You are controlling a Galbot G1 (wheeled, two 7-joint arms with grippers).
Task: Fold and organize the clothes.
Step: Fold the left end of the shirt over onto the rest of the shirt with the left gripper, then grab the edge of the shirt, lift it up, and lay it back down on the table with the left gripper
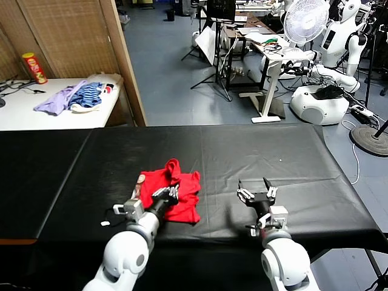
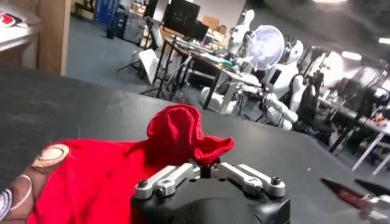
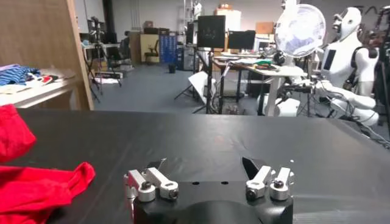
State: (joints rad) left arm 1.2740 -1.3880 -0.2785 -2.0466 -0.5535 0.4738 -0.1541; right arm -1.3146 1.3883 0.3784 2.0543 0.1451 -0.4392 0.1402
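the red t-shirt [image 1: 173, 188] lies bunched on the black counter [image 1: 254, 151]. my left pincer [image 1: 165, 193] rests on it; i cannot tell if it grips. my right pincer [image 1: 257, 194] hangs wide open nearby, holding nothing.

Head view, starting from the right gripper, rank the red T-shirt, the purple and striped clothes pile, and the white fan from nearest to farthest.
From the right gripper, low on the black table:
1. Red T-shirt, just to its left on the same table, under the left gripper.
2. Purple and striped clothes pile, far left side table.
3. White fan, far right background.
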